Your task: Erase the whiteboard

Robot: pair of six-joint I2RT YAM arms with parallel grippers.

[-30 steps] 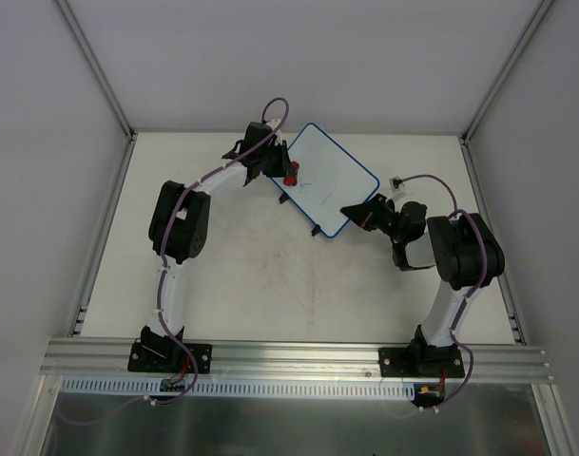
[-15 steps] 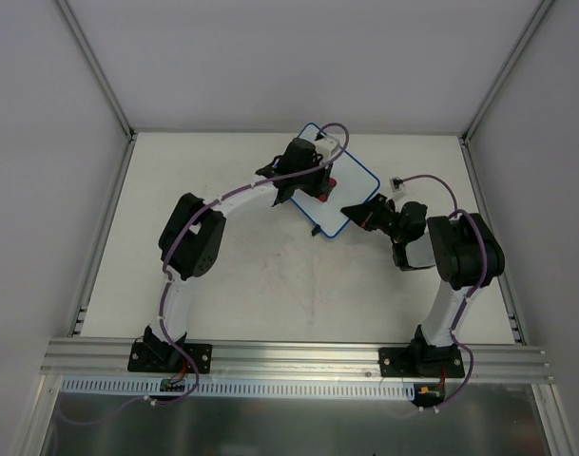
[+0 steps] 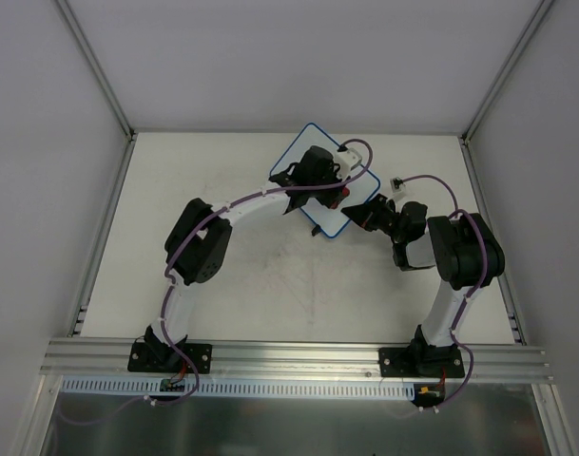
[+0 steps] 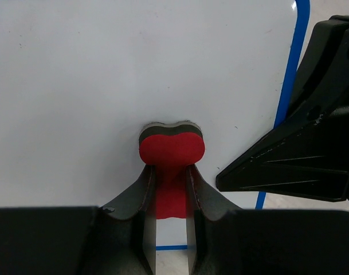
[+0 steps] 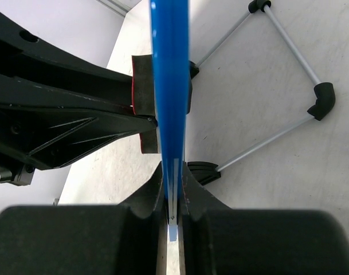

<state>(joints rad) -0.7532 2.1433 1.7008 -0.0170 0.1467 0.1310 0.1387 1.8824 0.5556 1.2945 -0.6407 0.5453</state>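
Gripping the red eraser [image 4: 172,150] in the closed left pincer [image 4: 170,192], with its dark felt face pressed to the whiteboard [image 4: 105,69] close to the blue rim. Clamping that rim edge-on with the right pincer [image 5: 173,192], shut tight on the whiteboard. Seen from above, standing at the far middle of the bench [image 3: 270,275], between both arms.

One whiteboard [image 3: 303,152] in play, just the one. One red eraser [image 4: 171,150], a single piece. Two arms on the count, left arm [image 3: 199,252] and right arm [image 3: 460,252], and two pincers to match: left pincer [image 4: 170,173], right pincer [image 5: 173,172]. One wire stand [image 5: 266,142]. One tabletop [image 3: 270,285].
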